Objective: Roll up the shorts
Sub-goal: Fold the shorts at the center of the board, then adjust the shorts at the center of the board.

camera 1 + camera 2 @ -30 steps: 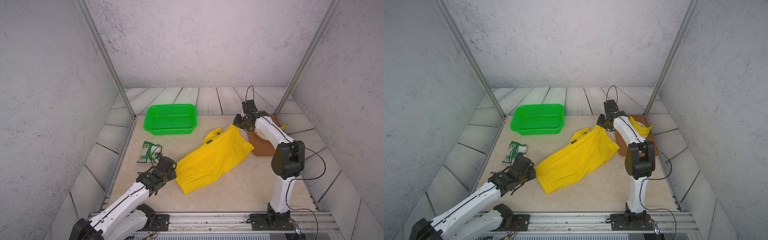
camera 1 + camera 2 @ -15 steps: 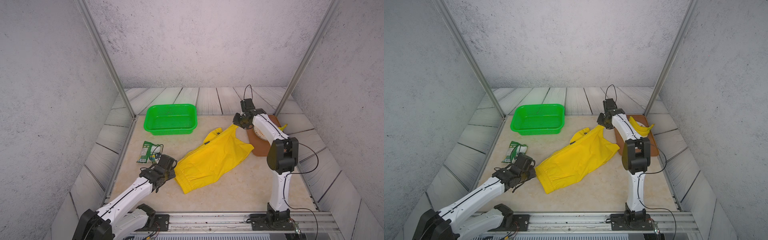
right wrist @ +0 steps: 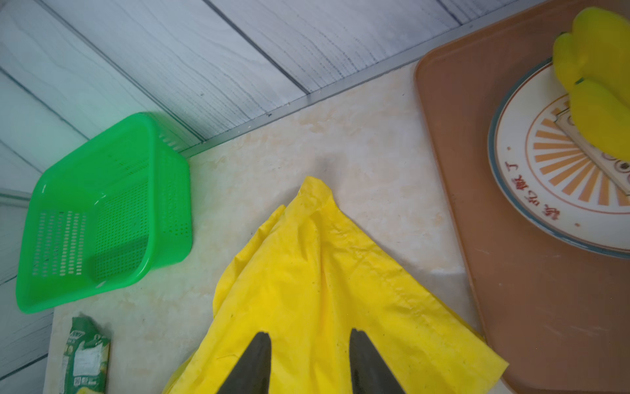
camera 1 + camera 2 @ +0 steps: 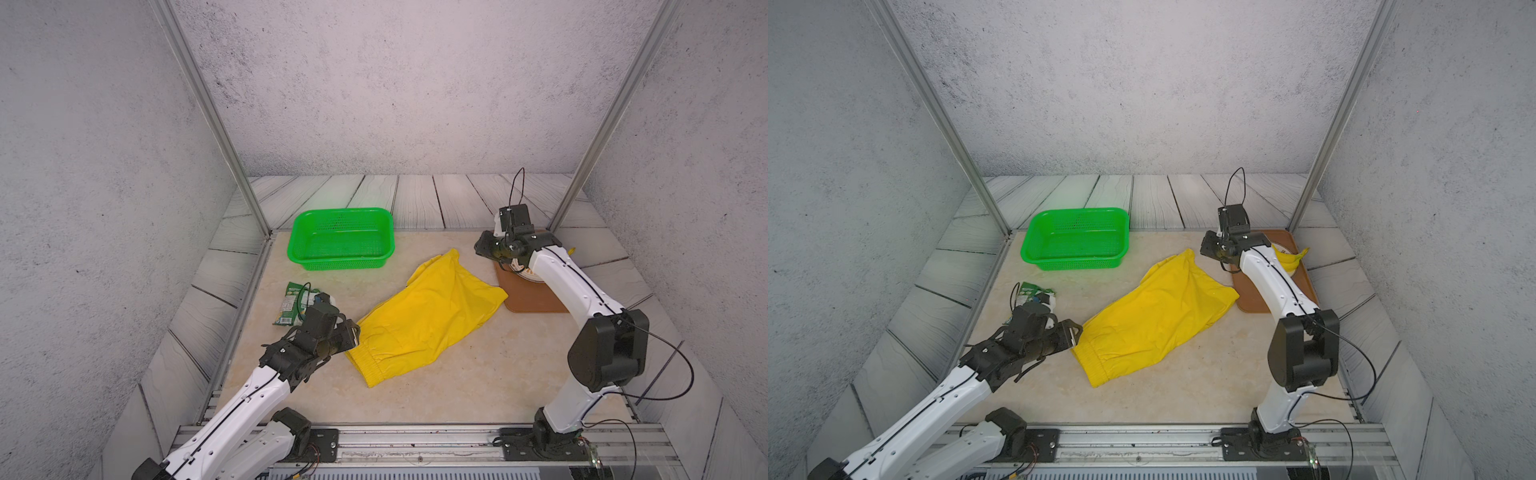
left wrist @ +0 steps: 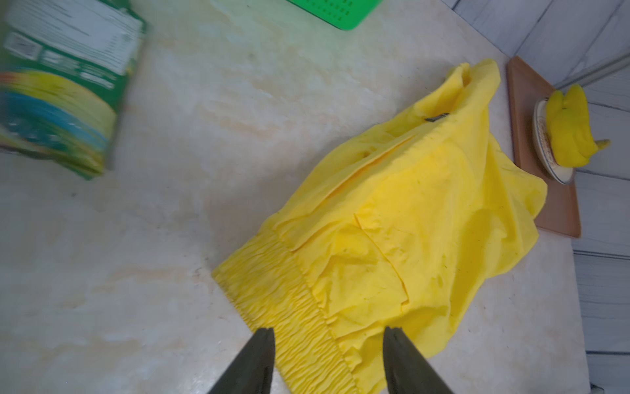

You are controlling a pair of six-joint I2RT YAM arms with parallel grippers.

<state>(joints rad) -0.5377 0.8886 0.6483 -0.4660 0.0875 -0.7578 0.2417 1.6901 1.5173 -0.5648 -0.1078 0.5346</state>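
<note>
Left wrist view, unlike the right's, shows the shorts' (image 5: pixel 409 221) label (image 5: pixel 436 117); left gripper (image 5: pixel 329 329) and right gripper (image 3: pixel 309 331), clamped before, now gape empty.

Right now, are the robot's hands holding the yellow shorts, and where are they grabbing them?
Nothing is held. The left gripper and the right gripper are both open, and the shorts lie loose on the table.
</note>
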